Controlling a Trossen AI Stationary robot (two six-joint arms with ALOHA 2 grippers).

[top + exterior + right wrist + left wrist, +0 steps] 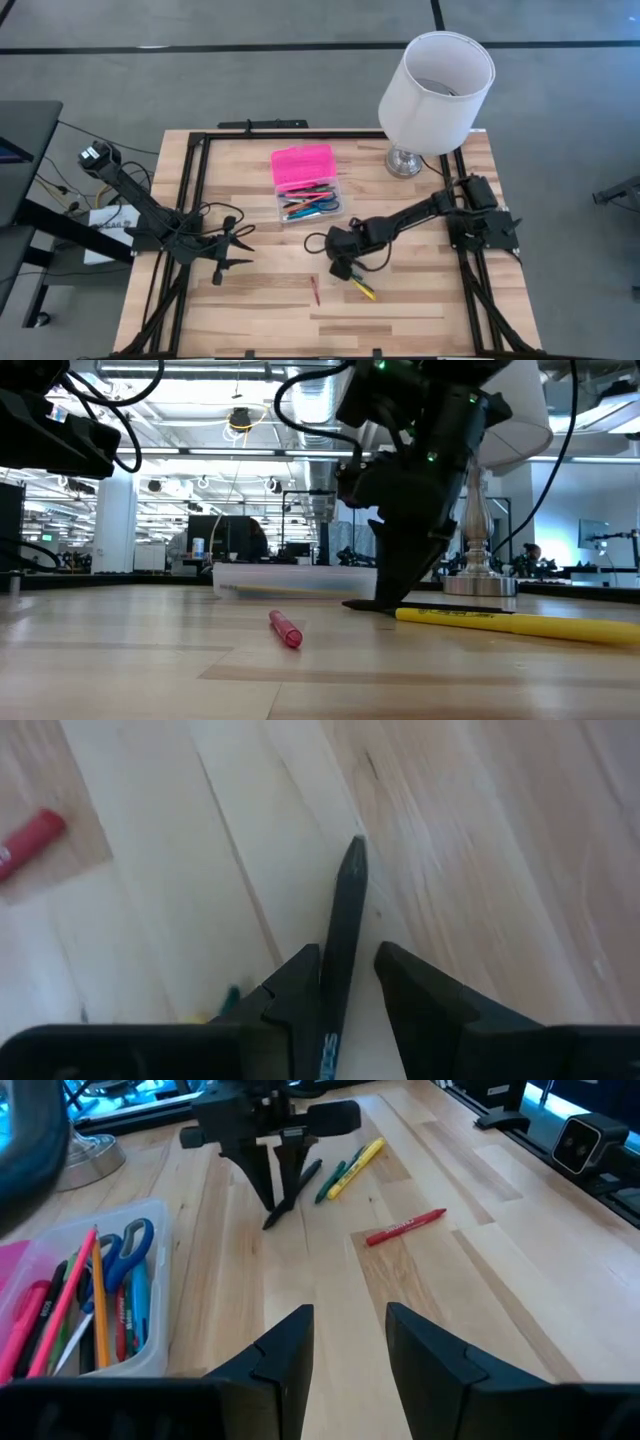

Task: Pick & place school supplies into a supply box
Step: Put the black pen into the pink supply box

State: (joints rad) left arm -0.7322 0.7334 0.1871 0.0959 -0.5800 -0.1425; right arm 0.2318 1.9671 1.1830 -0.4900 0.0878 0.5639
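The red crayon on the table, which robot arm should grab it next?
Probably the left. The left gripper is open and empty, facing the red crayon. The right gripper sits nearer, but a dark pen lies between its fingers.

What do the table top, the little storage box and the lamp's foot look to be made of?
Table top: pale wood planks, matte, with visible grain and seams. Supply box: probably plastic, a clear see-through base and a hot-pink lid. Lamp foot: likely polished metal, silvery and reflective.
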